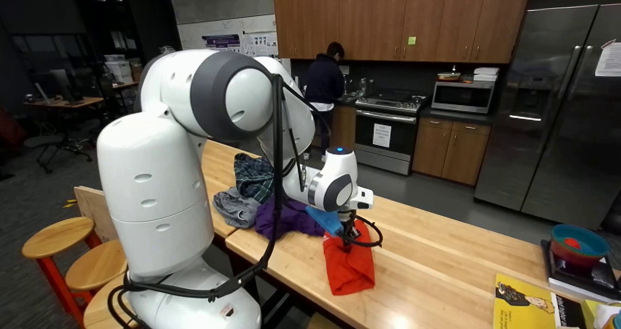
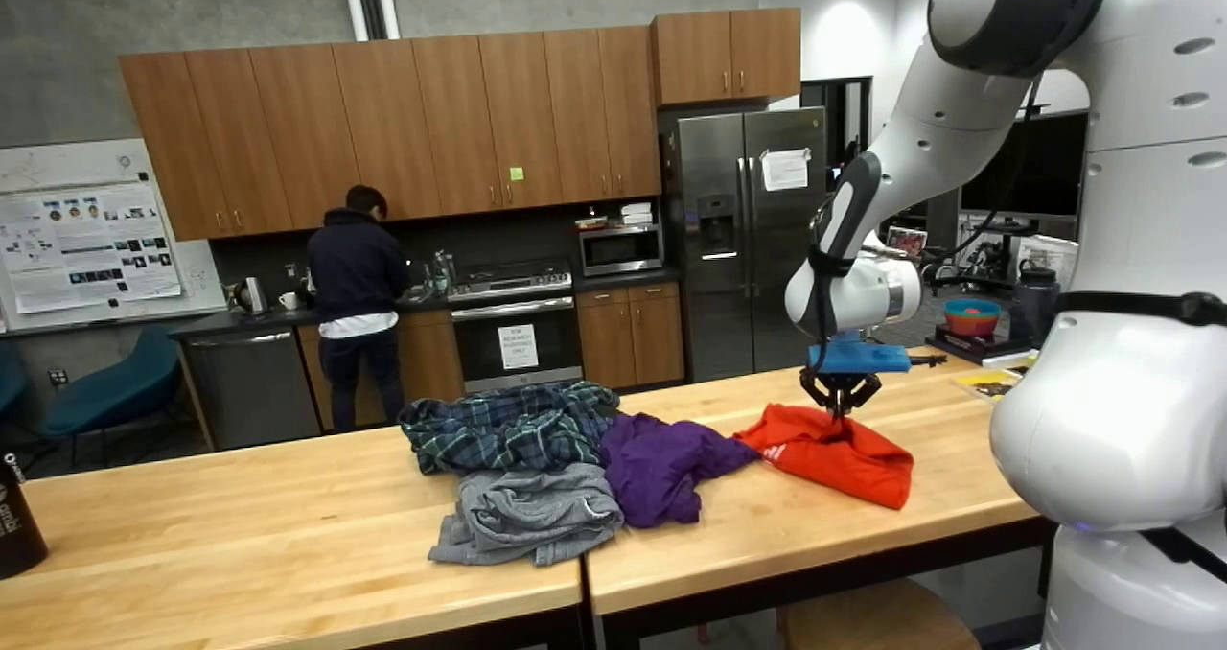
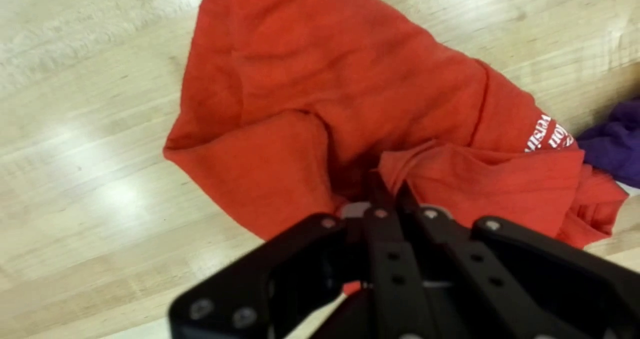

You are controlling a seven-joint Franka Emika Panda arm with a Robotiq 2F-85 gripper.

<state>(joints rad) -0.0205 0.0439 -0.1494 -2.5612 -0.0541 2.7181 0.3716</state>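
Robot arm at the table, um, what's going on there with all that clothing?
A robot arm has its tool pointing down into the folds of a red cloth on the wooden table. The fingers are closed together; whether they pinch any cloth is hard to tell. A purple cloth lies beside it, with a gray cloth and a plaid cloth bunched next to that. Behind the table, a person stands with their back turned.

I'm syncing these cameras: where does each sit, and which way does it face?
Exterior view: across the table from the oven, facing it past the plaid shirt; arm and gripper show.
Exterior view: close by the arm, looking past it toward the refrigerator; arm and gripper show.
Wrist view: above the red shirt, facing down; gripper fingers show.
Both exterior views share the red shirt and oven.
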